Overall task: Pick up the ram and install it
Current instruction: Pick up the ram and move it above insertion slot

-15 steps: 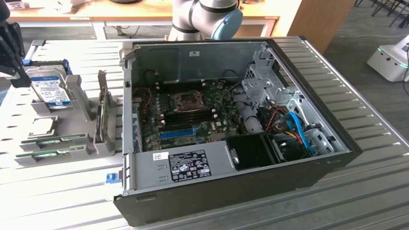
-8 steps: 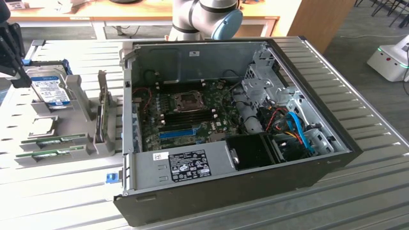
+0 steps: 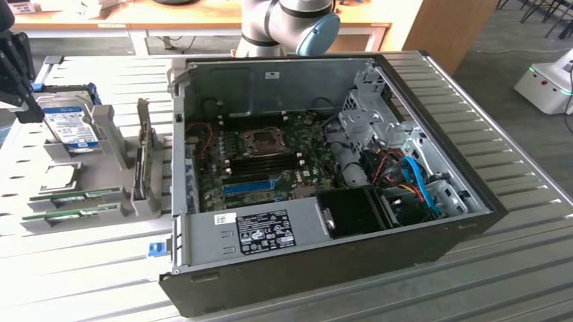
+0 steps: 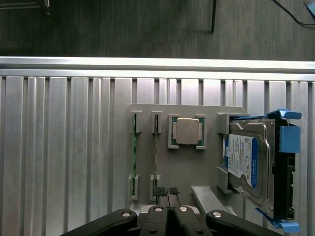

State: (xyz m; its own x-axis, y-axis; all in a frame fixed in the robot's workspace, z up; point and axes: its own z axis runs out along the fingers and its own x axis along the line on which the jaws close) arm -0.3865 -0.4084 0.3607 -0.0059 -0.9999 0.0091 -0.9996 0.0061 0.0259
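You had the hand (image 4: 166,191) poised over the grey holder tray (image 4: 206,118), its two black fingertips pressed together with nothing between them. The ram (image 4: 155,147) stood on edge in its slots, nearly in line with the fingertips. A second green stick (image 4: 133,152) stood parallel, just beside it. A square processor chip (image 4: 187,131) sat in its own pocket between the sticks and the hard drive (image 4: 243,162), which had a blue-white label and a blue bracket (image 4: 288,137). The tray lay on the ribbed metal bench (image 4: 64,147).
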